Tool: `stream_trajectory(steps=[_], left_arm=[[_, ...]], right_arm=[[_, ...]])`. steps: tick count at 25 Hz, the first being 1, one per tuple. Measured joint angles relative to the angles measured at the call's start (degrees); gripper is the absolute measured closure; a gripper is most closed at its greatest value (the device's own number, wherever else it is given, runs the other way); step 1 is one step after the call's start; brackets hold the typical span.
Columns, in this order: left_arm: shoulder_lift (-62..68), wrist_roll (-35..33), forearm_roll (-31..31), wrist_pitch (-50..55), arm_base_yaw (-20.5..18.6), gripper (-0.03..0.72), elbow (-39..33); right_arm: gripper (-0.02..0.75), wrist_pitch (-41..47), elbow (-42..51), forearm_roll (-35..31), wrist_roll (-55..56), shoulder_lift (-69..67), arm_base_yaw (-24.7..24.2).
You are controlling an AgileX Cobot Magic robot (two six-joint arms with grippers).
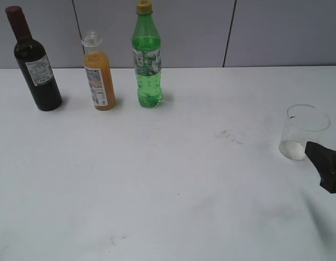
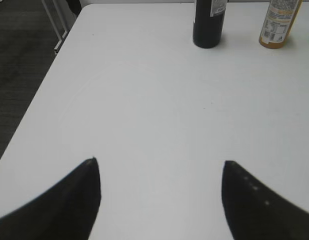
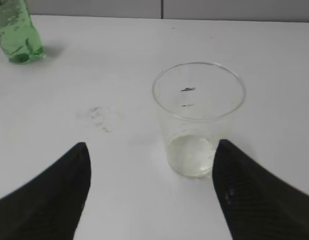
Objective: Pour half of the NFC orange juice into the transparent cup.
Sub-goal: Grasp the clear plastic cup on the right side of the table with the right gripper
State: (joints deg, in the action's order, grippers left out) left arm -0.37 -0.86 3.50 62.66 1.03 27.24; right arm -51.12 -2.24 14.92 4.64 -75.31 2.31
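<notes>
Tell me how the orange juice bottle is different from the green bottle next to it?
The NFC orange juice is shorter than the green soda bottle. The juice bottle has no cap, while the green one wears a yellow cap. The juice is cloudy orange and fills its bottle nearly to the neck; the green bottle is see-through green plastic. Both stand upright on the white table, each with a printed label.

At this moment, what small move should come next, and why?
Probably lower the right pincer and line it up with the cup. Its jaws are open, the empty cup stands upright just ahead but off toward the right jaw, and the juice bottle stands untouched, far from the open left pincer.
</notes>
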Motion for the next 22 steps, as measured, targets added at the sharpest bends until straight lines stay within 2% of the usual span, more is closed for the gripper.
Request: stream_trajectory(steps=[4, 10, 16, 22], left_arm=[[0.0, 0.0, 0.2, 0.0, 0.0, 0.104, 0.0], [0.0, 0.0, 0.2, 0.0, 0.0, 0.071, 0.0], [0.0, 0.0, 0.2, 0.0, 0.0, 0.067, 0.0], [0.0, 0.0, 0.2, 0.0, 0.0, 0.07, 0.0]], right_arm=[[0.148, -5.7, -0.1, -7.2, -1.9, -7.6, 0.0], [0.069, -16.8, 0.0, -6.1, -4.2, -21.6, 0.0], [0.065, -17.7, -1.7, -7.1, -5.9, -35.3, 0.0], [0.066, -18.6, -5.3, -6.9, -6.4, -38.4, 0.0]])
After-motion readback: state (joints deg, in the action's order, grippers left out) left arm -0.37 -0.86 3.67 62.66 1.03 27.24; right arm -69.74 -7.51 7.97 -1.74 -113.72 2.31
